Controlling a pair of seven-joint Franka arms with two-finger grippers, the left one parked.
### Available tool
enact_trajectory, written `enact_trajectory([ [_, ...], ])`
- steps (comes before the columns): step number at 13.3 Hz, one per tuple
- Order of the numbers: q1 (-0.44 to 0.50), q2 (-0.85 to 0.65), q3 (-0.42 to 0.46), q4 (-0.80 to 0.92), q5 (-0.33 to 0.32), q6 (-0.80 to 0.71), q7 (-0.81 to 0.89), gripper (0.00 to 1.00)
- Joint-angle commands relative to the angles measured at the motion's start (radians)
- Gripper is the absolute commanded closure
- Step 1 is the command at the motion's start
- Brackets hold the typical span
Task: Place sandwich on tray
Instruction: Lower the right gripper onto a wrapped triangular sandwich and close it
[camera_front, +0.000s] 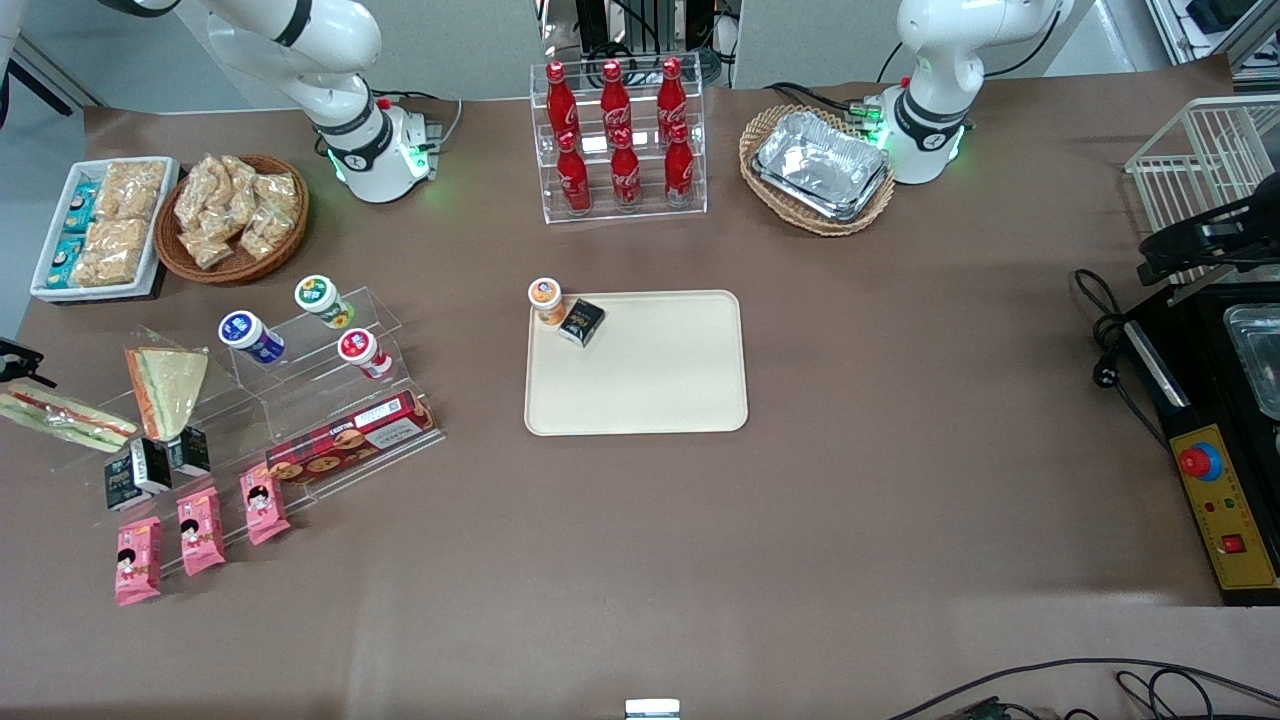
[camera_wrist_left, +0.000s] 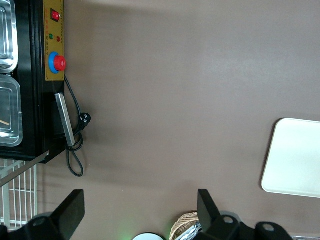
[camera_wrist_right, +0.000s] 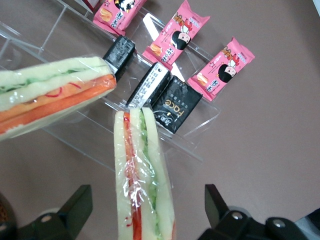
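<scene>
My gripper (camera_wrist_right: 145, 212) hangs wide open over the sandwich (camera_wrist_right: 141, 187) at the table's working-arm edge, so I'd straddle its bread faces, avoiding the orange wedge (camera_wrist_right: 52, 107), then carry to the tray (camera_front: 650, 390).

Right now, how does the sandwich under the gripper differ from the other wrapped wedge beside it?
The sandwich has a red and green filling stripe; the other wedge has an orange one. In the front view, the sandwich shows its narrow cut side, while the other wedge shows its broad triangular face. Both are white bread in clear wrap. The gripper is above the sandwich, jaws open on either side.
</scene>
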Motion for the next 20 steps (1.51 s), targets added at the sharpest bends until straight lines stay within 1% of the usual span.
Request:
enact_trajectory([
  [1, -0.017, 0.029, -0.005, 0.011, 0.039, 0.034, -0.06, 0.0],
  [4, -0.033, 0.053, -0.005, 0.011, 0.074, 0.055, -0.117, 0.0],
  [9, -0.046, 0.084, -0.005, -0.002, 0.085, 0.098, -0.149, 0.0],
  [11, -0.045, 0.083, -0.005, -0.041, 0.092, 0.12, -0.148, 0.0],
  [12, -0.045, 0.08, -0.005, -0.083, 0.118, 0.155, -0.149, 0.0],
  [13, -0.04, 0.075, -0.007, -0.118, 0.131, 0.189, -0.149, 0.0],
  [15, -0.036, 0.072, -0.007, -0.134, 0.134, 0.207, -0.138, 0.0],
  [16, -0.034, 0.072, -0.007, -0.134, 0.137, 0.203, -0.125, 0.03],
  [17, -0.034, 0.072, -0.007, -0.134, 0.146, 0.197, -0.094, 0.21],
  [19, -0.026, 0.067, -0.007, -0.129, 0.146, 0.18, -0.036, 0.74],
  [20, -0.026, 0.067, -0.007, -0.128, 0.146, 0.175, -0.002, 0.96],
])
